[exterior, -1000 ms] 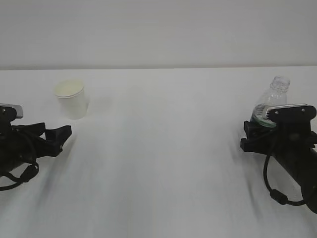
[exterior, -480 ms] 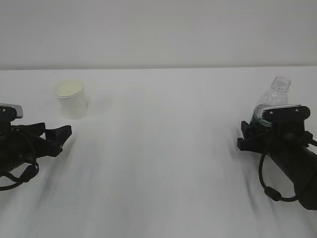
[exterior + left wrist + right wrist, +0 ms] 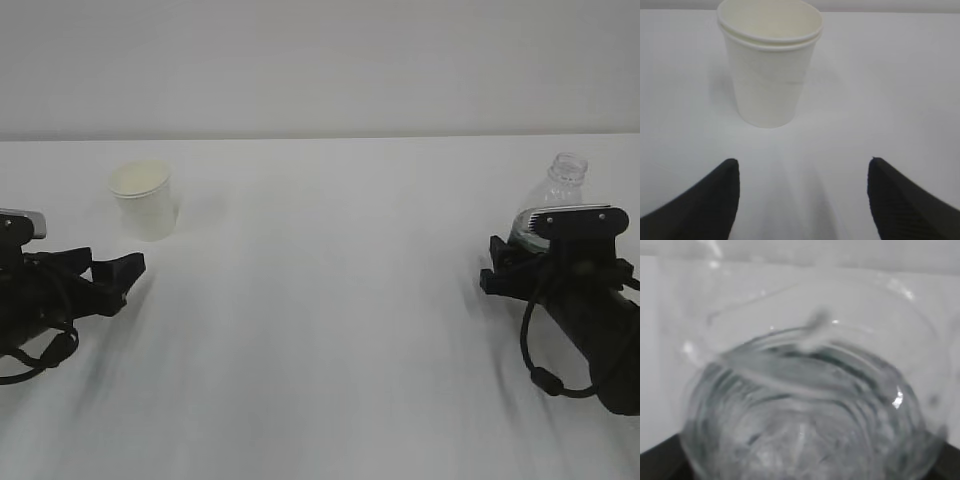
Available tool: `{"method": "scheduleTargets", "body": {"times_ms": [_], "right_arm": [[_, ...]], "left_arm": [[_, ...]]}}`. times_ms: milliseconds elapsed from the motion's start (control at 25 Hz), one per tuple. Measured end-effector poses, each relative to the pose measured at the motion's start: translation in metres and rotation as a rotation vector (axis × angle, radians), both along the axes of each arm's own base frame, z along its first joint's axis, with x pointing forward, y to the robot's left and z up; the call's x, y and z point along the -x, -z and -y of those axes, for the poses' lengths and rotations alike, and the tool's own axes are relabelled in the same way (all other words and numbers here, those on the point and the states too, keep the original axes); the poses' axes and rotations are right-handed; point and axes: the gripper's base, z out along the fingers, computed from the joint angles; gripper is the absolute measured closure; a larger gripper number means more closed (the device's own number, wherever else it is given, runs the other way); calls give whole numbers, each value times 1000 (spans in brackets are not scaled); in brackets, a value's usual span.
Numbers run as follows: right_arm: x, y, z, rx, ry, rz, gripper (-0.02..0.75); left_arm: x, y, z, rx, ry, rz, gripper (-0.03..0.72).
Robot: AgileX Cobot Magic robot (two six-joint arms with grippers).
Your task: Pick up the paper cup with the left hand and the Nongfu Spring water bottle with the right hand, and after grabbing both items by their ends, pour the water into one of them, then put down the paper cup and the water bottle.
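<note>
Counter (image 3: pixel 330 300): white, wide and bare across the middle; it carries both task things, one at each side.
Right tool (image 3: pixel 520 262): low at the right edge of the exterior view, pointing left and away, a grey-silver plate on top and a black cable looping under it. Its jaws stand wide on either side of the bottle's lower body; whether they press on it cannot be told.
Left tool (image 3: pixel 802 192): low at the left edge, lying nearly level with the counter, jaws spread wide and holding nothing; two dark fingers (image 3: pixel 705 200) frame bare counter.
Water bottle (image 3: pixel 556 195): uncapped, clear, ribbed, leaning slightly right, its neck rising behind the right tool's plate. The right wrist view is filled by its blurred clear wall (image 3: pixel 805 415).
Paper cup (image 3: pixel 769 60): upright, white, cream inside, just ahead of the left tool and a little left of its centre, well apart from the fingertips.
Writing: none legible; no label shows.
</note>
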Motion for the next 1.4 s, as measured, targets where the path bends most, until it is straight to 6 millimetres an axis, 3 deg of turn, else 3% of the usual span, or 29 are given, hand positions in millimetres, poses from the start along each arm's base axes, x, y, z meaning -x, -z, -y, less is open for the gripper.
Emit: {"method": "scheduleTargets", "body": {"times_ms": [360,880,1400], "right_arm": [[-1,0,0,-1,4,4,258],[2,-2,-9,10,-107,3,267],[26,-36,-6,7,-133,31,269]], "left_arm": [[0,0,0,0,0,0,112],[0,0,0,0,0,0,112],[-9,-4,1,3,0,31,111]]}}
